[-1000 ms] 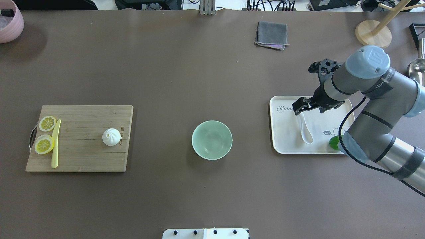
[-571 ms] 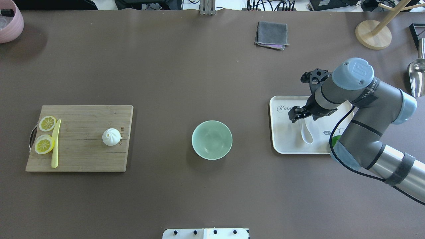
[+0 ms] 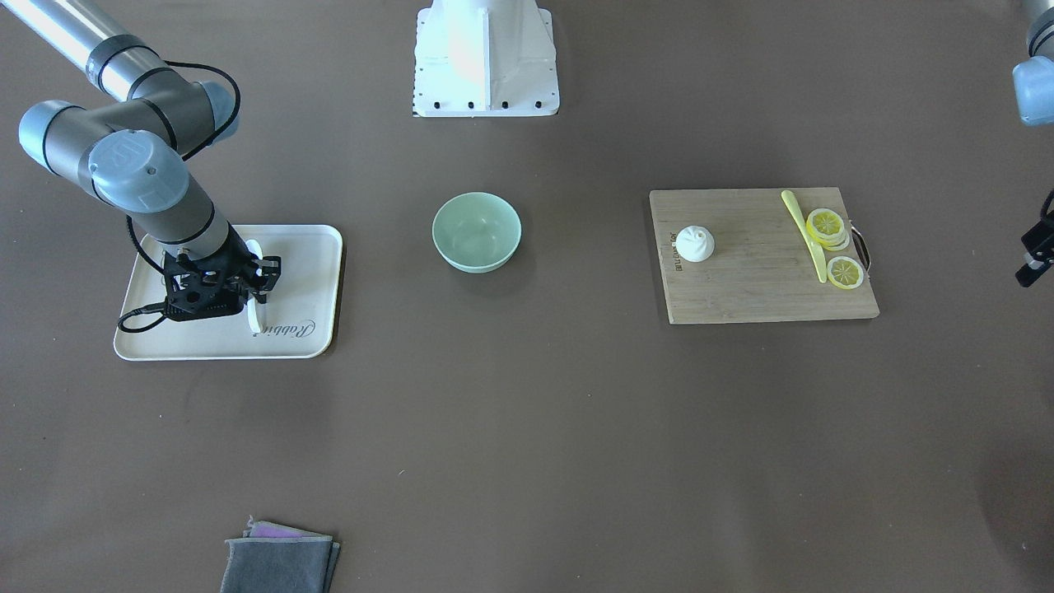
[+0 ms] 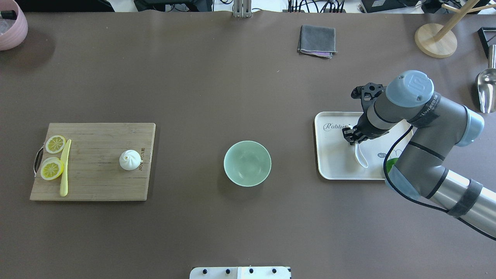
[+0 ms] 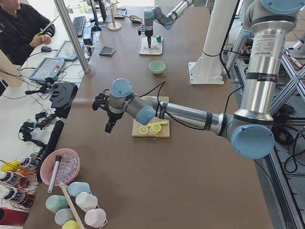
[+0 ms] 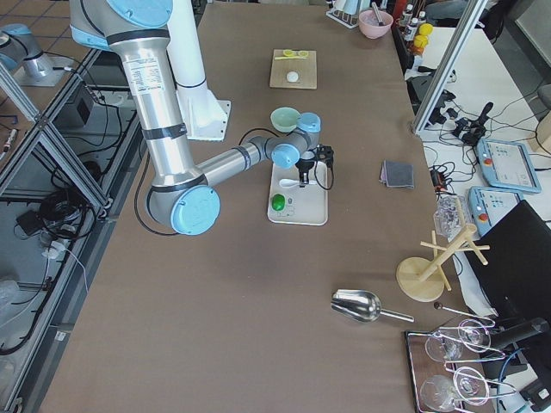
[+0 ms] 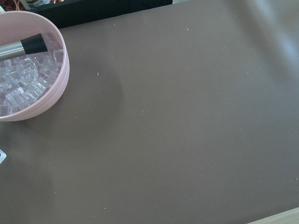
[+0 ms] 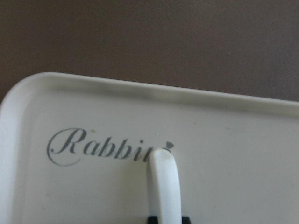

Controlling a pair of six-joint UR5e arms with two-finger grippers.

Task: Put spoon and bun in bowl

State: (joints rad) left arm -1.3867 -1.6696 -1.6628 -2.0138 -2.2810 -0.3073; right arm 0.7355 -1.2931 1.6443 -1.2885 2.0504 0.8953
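Observation:
The white spoon lies on a white tray at the right. My right gripper is down on the tray and closing on the spoon's handle. In the right wrist view the handle runs between the two black fingertips. The mint-green bowl stands empty at the table's middle. The white bun sits on a wooden cutting board at the left. My left gripper hangs above the table far left of the board, and I cannot tell whether it is open or shut.
Lemon slices and a yellow knife lie on the board's left side. A green object sits on the tray's near right corner. A grey cloth, a pink bowl of ice, a wooden stand and a metal scoop lie around the edges.
My right gripper has moved down and in over the spoon's handle and is closing on it. The spoon has turned slightly on the tray. Nothing else has moved.

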